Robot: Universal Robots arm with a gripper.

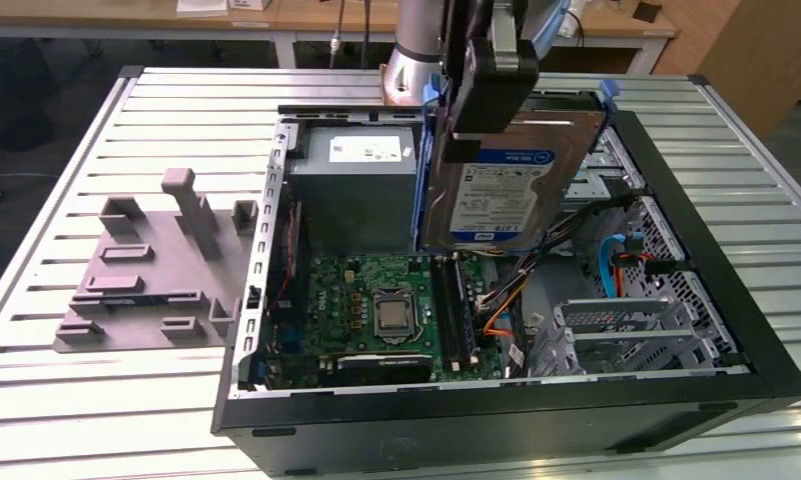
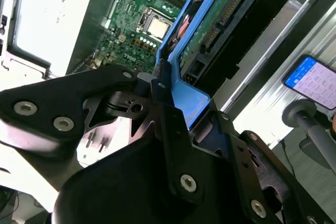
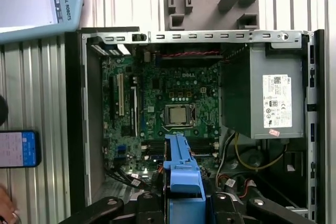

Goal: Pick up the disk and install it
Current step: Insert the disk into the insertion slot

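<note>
A slatted metal tabletop (image 1: 53, 150) carries an open black computer case (image 1: 507, 410), with a grey moulded fixture (image 1: 147, 270) beside it on the exterior view's left. Inside the case lie a grey power supply (image 1: 353, 190) and a green motherboard (image 1: 360, 310). The disk (image 1: 507, 190) hangs tilted above the case's interior, the jaws clamped on the upper end of its blue bracket.

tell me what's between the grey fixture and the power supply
The case's side wall stands between the fixture and the power supply, as seen in the exterior view and the first wrist view.
</note>
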